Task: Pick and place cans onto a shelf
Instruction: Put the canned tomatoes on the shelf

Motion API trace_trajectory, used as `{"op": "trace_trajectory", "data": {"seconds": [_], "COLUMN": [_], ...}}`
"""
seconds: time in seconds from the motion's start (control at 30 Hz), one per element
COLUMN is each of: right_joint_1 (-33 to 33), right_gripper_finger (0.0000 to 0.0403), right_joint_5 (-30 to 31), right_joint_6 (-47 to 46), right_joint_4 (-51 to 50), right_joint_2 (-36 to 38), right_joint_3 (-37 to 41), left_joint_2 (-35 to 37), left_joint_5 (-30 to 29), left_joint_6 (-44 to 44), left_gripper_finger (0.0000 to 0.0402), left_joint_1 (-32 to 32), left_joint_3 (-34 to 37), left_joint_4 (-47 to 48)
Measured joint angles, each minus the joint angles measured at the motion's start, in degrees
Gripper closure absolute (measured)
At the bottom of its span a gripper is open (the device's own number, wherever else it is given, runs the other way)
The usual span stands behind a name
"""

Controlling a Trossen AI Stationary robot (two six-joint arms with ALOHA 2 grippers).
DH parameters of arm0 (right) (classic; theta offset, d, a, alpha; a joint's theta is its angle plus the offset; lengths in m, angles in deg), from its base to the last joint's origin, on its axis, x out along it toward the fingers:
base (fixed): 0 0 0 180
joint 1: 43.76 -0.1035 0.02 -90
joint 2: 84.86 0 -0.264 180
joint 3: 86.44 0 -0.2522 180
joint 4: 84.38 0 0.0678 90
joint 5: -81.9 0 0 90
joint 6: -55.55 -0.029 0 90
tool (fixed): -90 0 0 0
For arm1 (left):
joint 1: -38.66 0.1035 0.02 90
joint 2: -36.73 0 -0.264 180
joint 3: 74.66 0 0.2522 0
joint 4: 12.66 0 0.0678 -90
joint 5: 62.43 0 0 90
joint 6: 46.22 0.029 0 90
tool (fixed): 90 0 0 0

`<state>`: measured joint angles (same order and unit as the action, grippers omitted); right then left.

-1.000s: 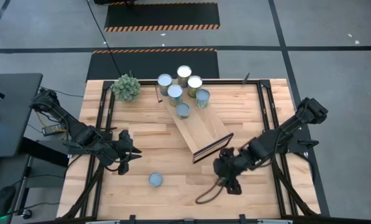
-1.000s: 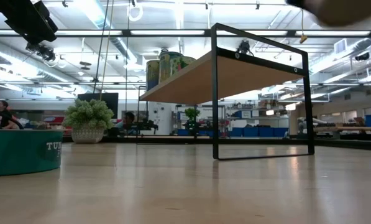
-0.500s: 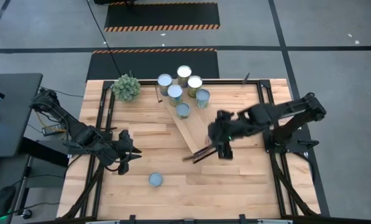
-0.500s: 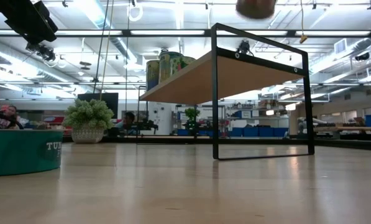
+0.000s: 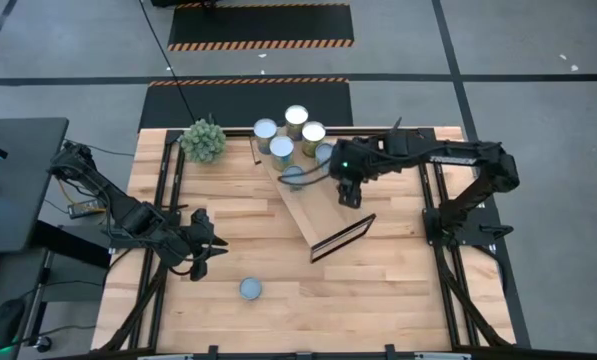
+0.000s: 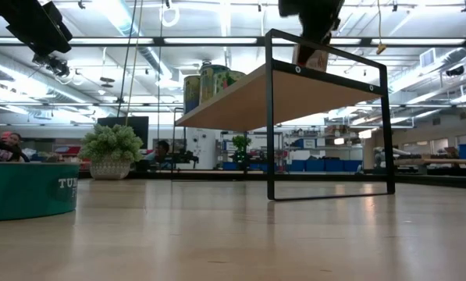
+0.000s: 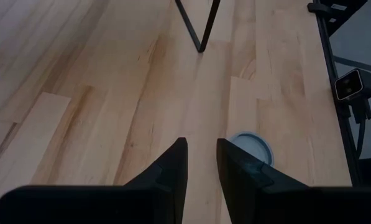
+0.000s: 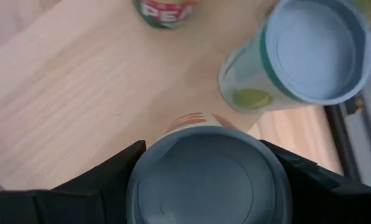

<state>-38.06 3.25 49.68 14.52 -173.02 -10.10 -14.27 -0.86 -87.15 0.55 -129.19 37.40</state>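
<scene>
Right gripper (image 5: 349,192) has carried a can (image 8: 209,175) over the shelf (image 5: 323,205).

Cans (image 5: 281,148): eight. Six are grouped at the shelf's (image 5: 328,210) far end. One can (image 5: 250,289) stands near the table (image 5: 408,280) edge farthest from the plant. One raised can (image 8: 210,180) is above the shelf.
Shelf: one.
Plant ball (image 5: 203,140): one.
Robot arms: two, left arm (image 5: 128,215) and right arm (image 5: 428,155).

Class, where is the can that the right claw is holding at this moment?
In the high view, the held can sits in the right claw above the shelf, beside the cans at its far end.
</scene>
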Motion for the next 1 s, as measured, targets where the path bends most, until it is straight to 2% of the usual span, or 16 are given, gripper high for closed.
{"op": "trace_trajectory", "data": {"seconds": [0.1, 0.47, 1.0], "right_joint_1": [2.1, 3.3, 3.5], "right_gripper_finger": [0.0112, 0.0112, 0.0106], "right_joint_5": [-2.3, -2.8, -2.4], "right_joint_6": [-1.5, -8.4, -12.1], "right_joint_4": [1.6, 8.6, 11.6], "right_joint_2": [0.0, 0.0, 0.0], "right_joint_3": [1.9, 7.1, 8.8], "left_joint_2": [0.0, 0.0, 0.0], "left_joint_5": [0.0, -0.9, -0.9], "left_joint_6": [-0.2, -0.4, -0.9], "left_gripper_finger": [0.0310, 0.0310, 0.0310], "left_joint_1": [0.0, 0.0, 0.0], "left_joint_3": [0.0, 0.0, 0.0], "left_joint_4": [0.0, 0.0, -0.1]}}
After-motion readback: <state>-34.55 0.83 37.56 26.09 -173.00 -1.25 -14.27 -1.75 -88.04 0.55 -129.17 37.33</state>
